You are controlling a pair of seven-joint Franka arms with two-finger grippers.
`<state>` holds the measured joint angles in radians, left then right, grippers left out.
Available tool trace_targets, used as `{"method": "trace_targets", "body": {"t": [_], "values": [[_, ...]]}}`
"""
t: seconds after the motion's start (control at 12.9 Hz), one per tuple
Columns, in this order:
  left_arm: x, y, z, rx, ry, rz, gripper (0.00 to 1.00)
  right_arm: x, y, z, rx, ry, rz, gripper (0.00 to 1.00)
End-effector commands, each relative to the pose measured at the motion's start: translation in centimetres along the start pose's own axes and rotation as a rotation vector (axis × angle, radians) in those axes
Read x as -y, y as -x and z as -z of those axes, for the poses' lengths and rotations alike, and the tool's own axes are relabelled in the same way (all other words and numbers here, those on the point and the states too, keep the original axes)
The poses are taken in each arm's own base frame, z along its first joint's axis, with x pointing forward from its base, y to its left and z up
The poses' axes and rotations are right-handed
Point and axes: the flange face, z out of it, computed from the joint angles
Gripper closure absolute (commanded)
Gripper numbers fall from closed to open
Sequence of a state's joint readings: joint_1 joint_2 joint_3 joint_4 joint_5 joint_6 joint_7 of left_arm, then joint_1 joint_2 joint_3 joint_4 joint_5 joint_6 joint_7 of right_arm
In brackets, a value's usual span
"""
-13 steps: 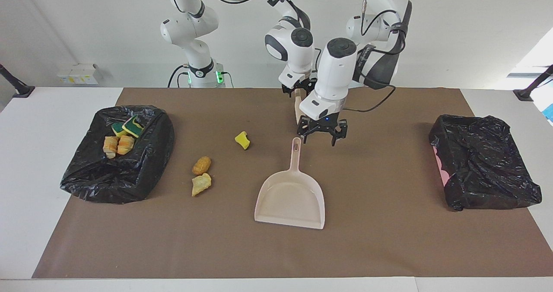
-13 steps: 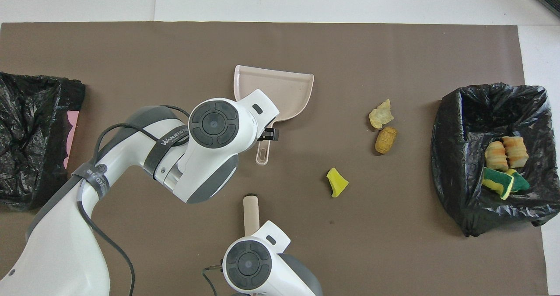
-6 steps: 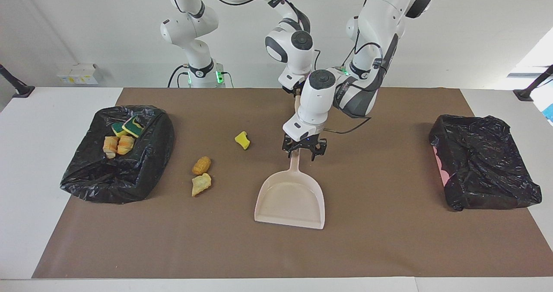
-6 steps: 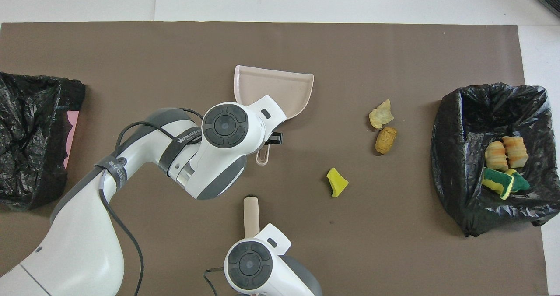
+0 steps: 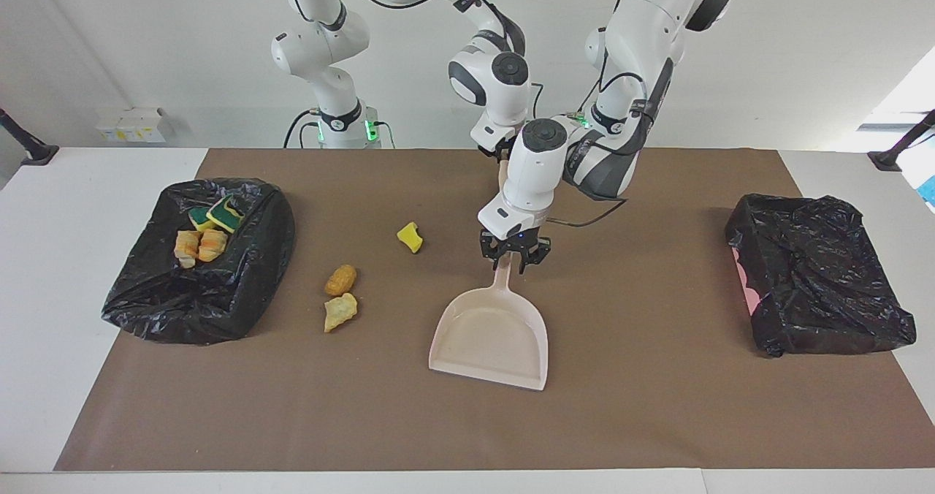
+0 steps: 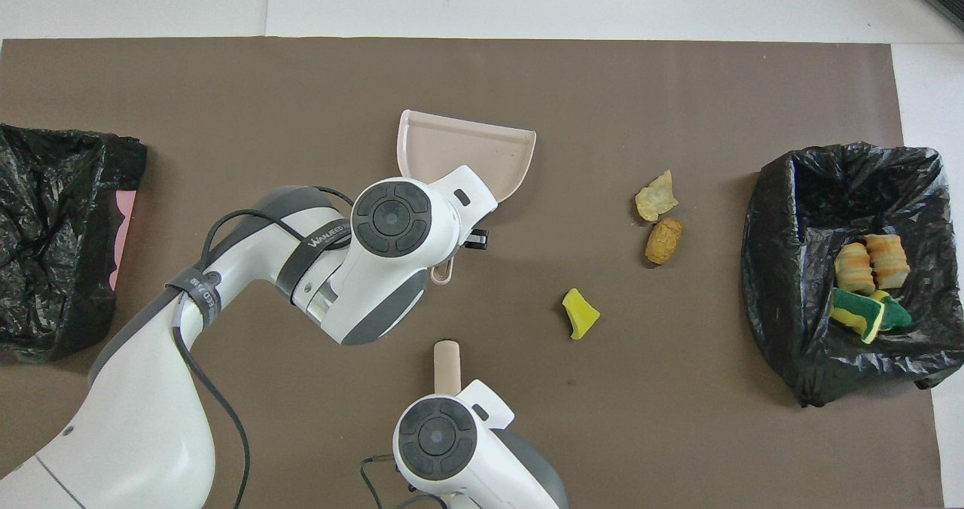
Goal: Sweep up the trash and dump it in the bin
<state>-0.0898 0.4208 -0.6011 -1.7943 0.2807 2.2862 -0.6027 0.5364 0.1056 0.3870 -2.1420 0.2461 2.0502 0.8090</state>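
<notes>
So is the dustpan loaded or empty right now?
Empty: the dustpan's tray shows bare; three trash scraps lie on the mat beside it.

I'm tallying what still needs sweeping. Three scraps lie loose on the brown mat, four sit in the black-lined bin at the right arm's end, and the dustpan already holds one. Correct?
Not quite: the dustpan is empty, as the facing view shows. The rest holds: three scraps lie loose on the mat, a yellow sponge piece, a tan lump and a pale scrap, and four sit in the bin at the right arm's end.
</notes>
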Motion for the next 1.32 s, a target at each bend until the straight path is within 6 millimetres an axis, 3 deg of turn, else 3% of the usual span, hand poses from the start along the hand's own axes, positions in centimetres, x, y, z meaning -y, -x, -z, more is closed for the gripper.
{"method": "trace_targets", "body": {"t": [0.0,0.16,0.31,0.62,0.78,1.09,1.24], "values": [[0.8,-0.6,2.5,-0.027,-0.036,-0.09,1.0,-3.4,-1.5,4.9,0.002,-0.032,-0.045,1.0],[2.3,-0.5,4.2,0.007,-0.088,-0.219,1.0,-6.4,-3.3,7.6,0.005,-0.036,-0.042,1.0],[4.5,-0.5,5.9,0.055,-0.132,-0.41,1.0,-10.3,-6.3,9.2,0.001,-0.045,-0.058,1.0],[8.6,-0.5,7.8,0.159,-0.135,-0.736,1.0,-17.7,-11.6,9.9,-0.034,0.001,-0.02,1.0],[10.3,-0.8,7.7,0.188,-0.11,-0.984,1.0,-21.1,-14.4,10.3,-0.061,0.039,-0.02,1.0],[10.6,-0.1,7.0,0.222,-0.052,-1.148,1.0,-29.0,-19.5,11.7,-0.114,0.158,-0.004,1.0],[9.3,1.7,4.9,0.252,-0.041,-1.166,1.0,-32.4,-21.2,12.3,-0.135,0.245,0.065,1.0]]}}
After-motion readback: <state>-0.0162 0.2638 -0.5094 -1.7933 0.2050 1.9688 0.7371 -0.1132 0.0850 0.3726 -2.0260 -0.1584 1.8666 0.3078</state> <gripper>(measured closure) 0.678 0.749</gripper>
